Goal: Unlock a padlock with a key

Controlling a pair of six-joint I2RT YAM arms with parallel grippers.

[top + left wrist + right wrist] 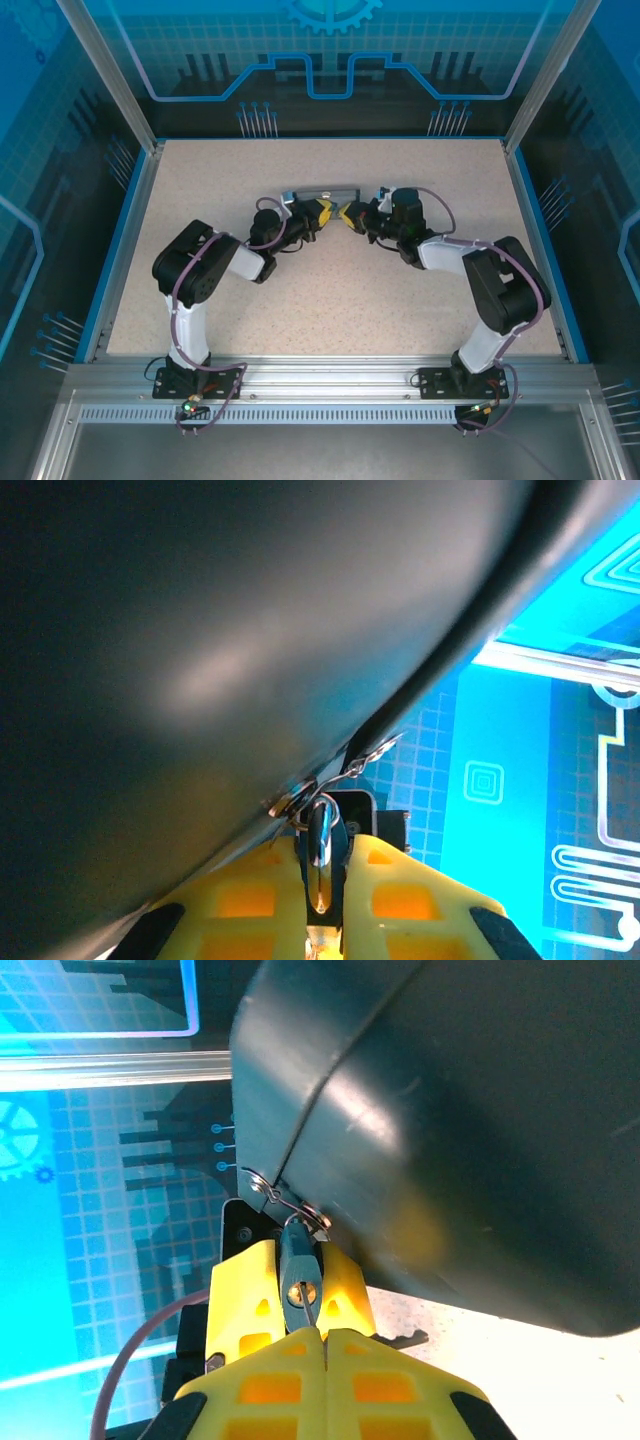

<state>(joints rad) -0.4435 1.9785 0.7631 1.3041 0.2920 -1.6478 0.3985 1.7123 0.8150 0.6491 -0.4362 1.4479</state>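
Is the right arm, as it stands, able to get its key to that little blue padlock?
Probably yes. The left gripper clamps the padlock with its keyhole end facing the right gripper, and the key, pinched in those shut fingers, seems to touch the keyhole; nothing lies between.

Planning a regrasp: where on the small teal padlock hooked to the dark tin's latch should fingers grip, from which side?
Pinch the teal padlock body across its sides, approaching from behind its keyhole; the thin shackle seems threaded into the wire latch, so the body is probably the only free part.
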